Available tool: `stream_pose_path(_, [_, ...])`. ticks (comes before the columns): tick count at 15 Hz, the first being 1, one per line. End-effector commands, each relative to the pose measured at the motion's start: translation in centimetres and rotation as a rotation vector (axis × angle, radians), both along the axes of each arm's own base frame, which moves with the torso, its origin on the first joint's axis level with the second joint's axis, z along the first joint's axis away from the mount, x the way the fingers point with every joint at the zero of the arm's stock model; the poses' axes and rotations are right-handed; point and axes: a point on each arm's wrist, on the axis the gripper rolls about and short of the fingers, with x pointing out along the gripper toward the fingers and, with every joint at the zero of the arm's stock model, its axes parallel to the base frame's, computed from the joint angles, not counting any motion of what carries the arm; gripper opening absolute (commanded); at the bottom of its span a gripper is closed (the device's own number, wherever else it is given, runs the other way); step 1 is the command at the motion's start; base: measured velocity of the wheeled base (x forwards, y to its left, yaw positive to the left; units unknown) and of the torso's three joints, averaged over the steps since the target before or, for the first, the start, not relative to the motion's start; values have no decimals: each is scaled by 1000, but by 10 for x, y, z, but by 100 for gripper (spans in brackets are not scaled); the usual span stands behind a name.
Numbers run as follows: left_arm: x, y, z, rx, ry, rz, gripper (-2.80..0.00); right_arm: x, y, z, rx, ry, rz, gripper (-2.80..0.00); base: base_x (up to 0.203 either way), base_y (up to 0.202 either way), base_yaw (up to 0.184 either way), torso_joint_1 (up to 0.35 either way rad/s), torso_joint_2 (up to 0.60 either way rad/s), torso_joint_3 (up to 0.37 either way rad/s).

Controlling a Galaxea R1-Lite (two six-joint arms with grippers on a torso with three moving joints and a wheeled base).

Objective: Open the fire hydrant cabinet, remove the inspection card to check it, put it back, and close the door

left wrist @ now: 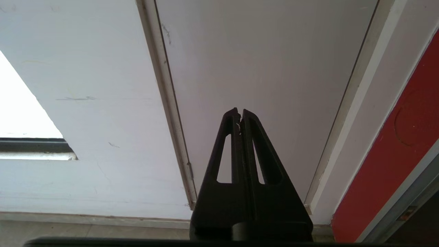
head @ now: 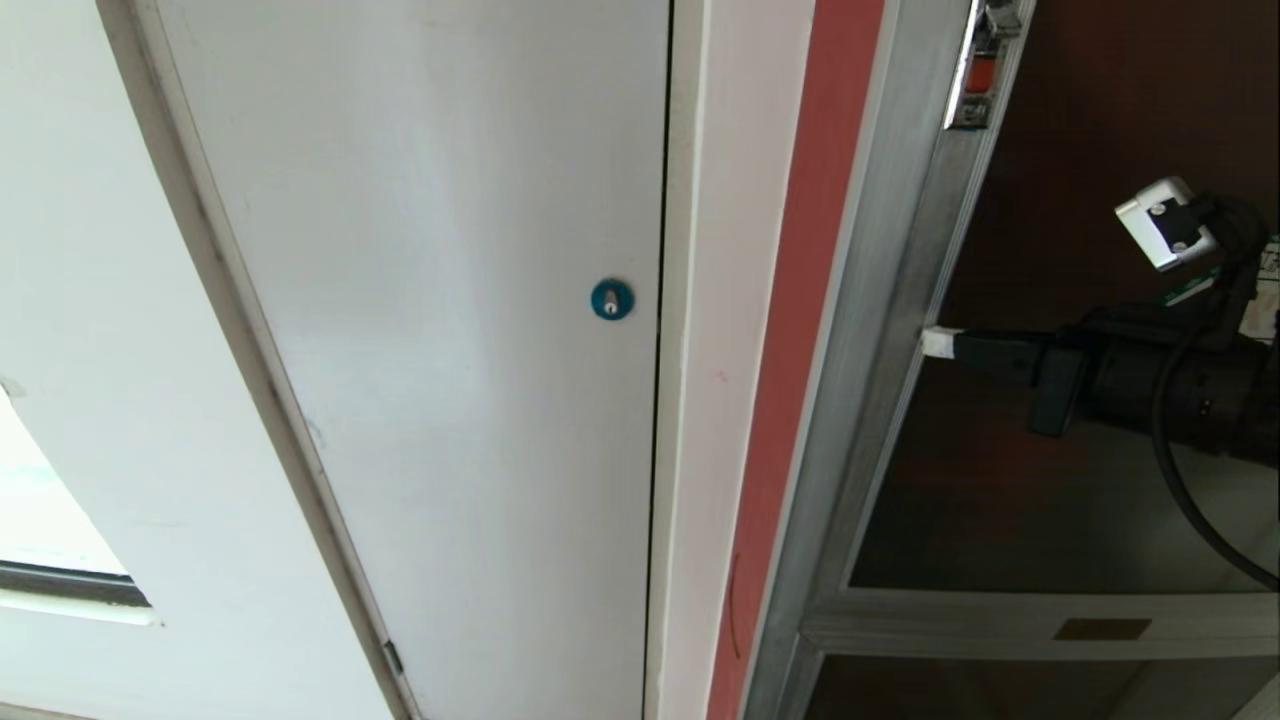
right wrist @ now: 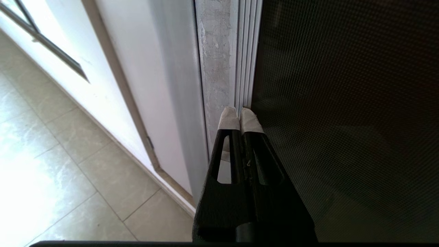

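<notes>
The door (head: 1060, 200) is a dark tinted glass panel in a silver frame (head: 880, 330), with a small red latch (head: 981, 72) near the top of its edge. It looks shut, so the fire hydrant cabinet's inside and the inspection card are hidden. My right gripper (head: 940, 343) reaches in from the right, shut and empty. Its white-taped tips (right wrist: 229, 118) rest at the seam between the silver frame (right wrist: 219, 51) and the glass (right wrist: 343, 103). A green-bordered sticker (head: 1187, 292) peeks out behind the arm. My left gripper (left wrist: 239, 113) is shut, parked and empty, facing the white panel.
Left of the cabinet is a plain white panel (head: 430, 300) with a round blue lock (head: 611, 299), then a red strip (head: 800, 300). A smaller dark glass panel (head: 1000, 690) lies below the door. Pale floor tiles (right wrist: 68, 154) run along the wall.
</notes>
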Motion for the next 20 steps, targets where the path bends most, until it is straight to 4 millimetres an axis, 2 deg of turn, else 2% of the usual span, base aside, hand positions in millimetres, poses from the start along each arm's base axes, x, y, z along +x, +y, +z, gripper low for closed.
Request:
stream_pose_path(1, [1, 0, -3, 0, 12, 0, -280, 5, 1, -3, 0, 11, -2, -280, 0, 0, 0, 0, 0, 0])
stream_pose_path(6, [1, 0, -3, 0, 12, 1, -280, -2, 0, -1, 1, 2, -2, -280, 0, 0, 0, 0, 0, 0])
stream_pose_path(20, [1, 0, -3, 0, 12, 1, -280, -63, -2, 18, 76, -79, 23, -280, 0, 0, 0, 0, 0, 0])
